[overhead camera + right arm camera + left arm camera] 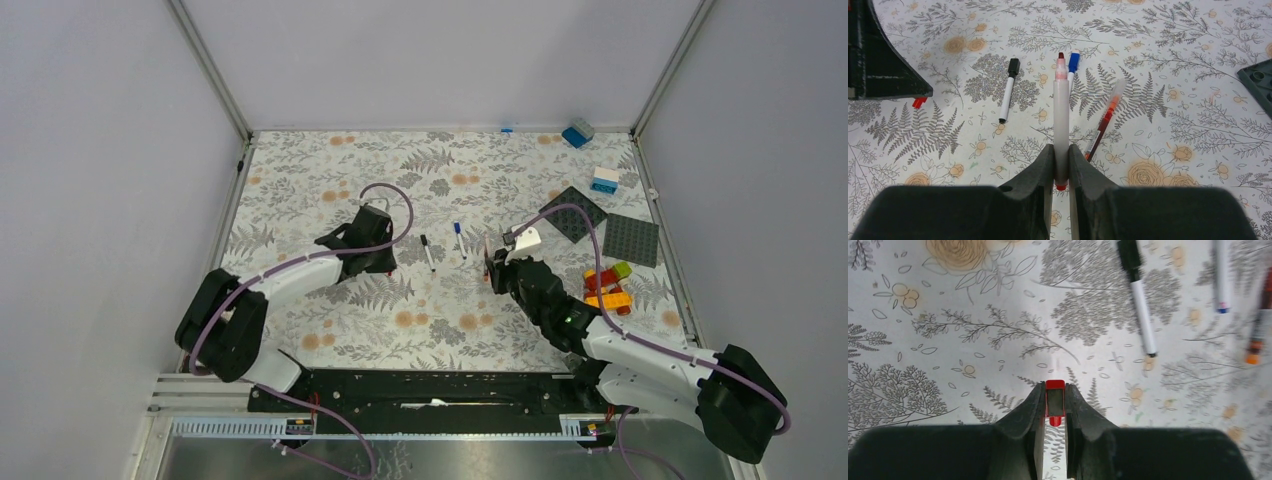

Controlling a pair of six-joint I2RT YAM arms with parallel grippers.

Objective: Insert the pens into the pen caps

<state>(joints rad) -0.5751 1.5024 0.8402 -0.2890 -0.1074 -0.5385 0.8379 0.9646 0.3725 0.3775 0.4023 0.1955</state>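
Left gripper (1055, 392) pinches a small red plastic cap (1055, 401), left of the black-capped white marker (1143, 315); right of it, right gripper (1061, 152) clamps a white-barrelled, red-tipped pen (1061, 105). Misaligned axes could jam tip against cap rim.

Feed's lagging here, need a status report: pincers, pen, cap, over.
Left pincer shut on red cap. Right pincer shut on uncapped red-tipped pen. Black-capped pen, blue-capped pen lying flat between them.

The left wrist view's top edge cuts off the black-capped pen (1139, 300) and blue-tipped pen (1221, 275).
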